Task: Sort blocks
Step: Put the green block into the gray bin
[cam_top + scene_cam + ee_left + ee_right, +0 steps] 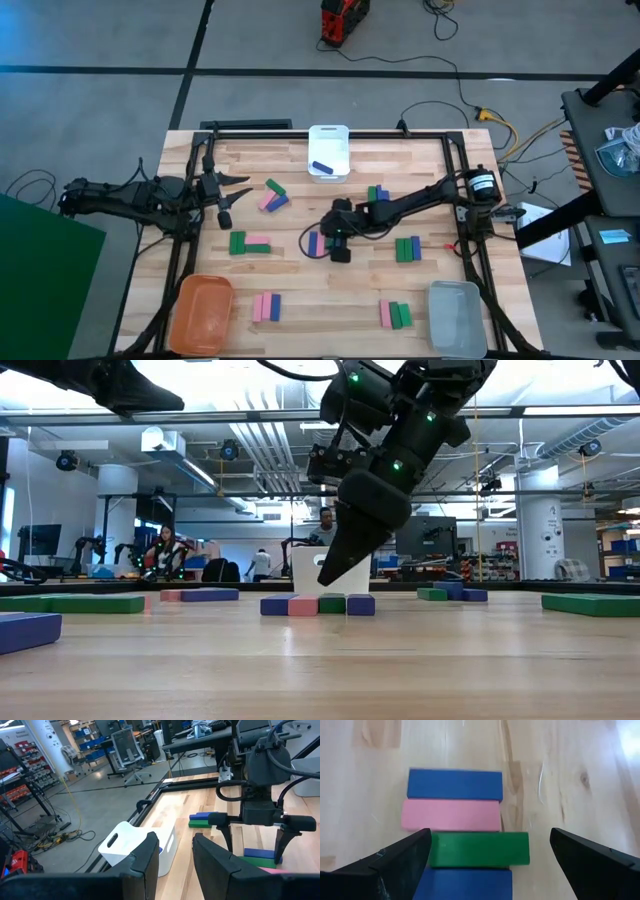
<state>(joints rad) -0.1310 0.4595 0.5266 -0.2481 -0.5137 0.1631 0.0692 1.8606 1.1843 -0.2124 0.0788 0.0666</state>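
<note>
Your right gripper [487, 860] hangs wide open over the small green rectangular block [478, 849], so descend next and close on it.

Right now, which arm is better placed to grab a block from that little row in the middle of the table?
The right. Its open right gripper hangs directly over the block row, fingers either side of the green block. The left gripper waits near the table's left edge.
</note>
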